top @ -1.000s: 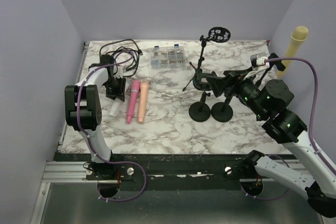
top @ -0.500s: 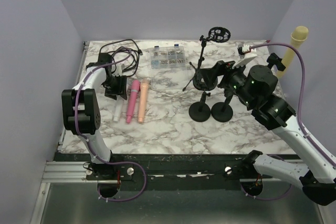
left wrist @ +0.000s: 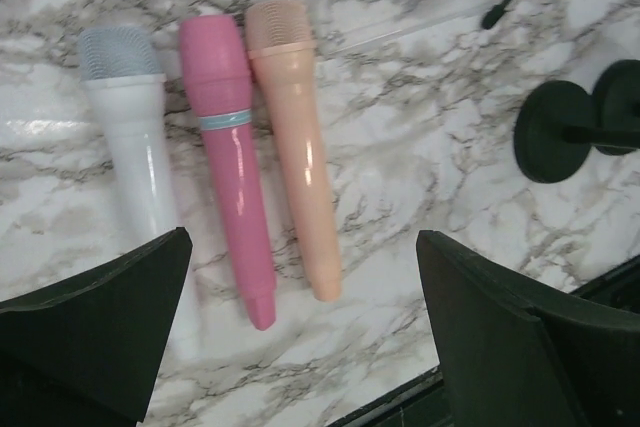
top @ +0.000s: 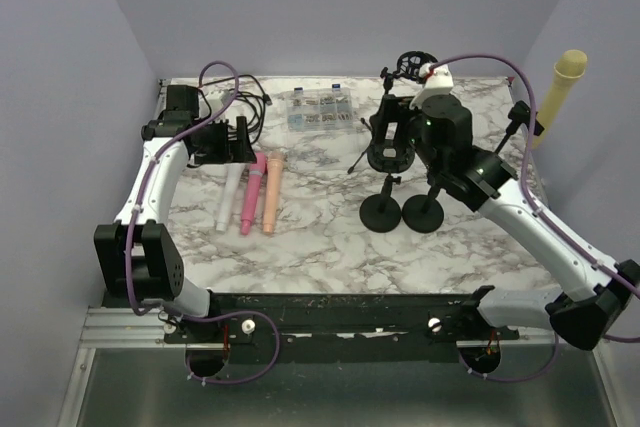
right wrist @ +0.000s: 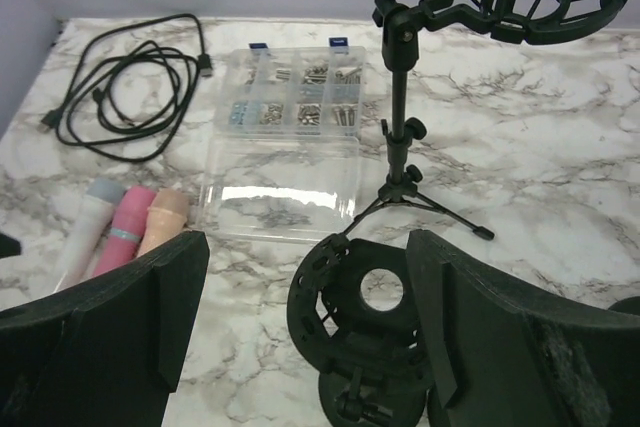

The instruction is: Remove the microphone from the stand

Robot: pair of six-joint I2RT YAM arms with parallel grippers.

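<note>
Overhead, a marbled white table (top: 320,247) carried everything. The right arm (top: 520,209) reached from the near right corner toward the far middle. Its right gripper (right wrist: 308,242) stood wide open and held nothing, above the ring mount of a short black stand (right wrist: 365,297). The left arm (top: 160,172) rose along the left edge. Its left gripper (left wrist: 302,239) was likewise spread wide and empty, hovering over three loose microphones. A tall tripod stand (right wrist: 404,127) with a round cage mount stood near the far edge. The cream microphone (top: 566,75) sat tilted, head up, in a black clip (top: 521,117) at the far right, well apart from both grippers. A clear compartment box (right wrist: 290,137) held small hardware; any lettering on it was too small to read. The white microphone (left wrist: 130,137), pink microphone (left wrist: 228,147) and peach microphone (left wrist: 295,137) lay parallel, close side by side; the pink one bore a pale blue band. A black cable (right wrist: 120,77) lay coiled in the far left corner.
</note>
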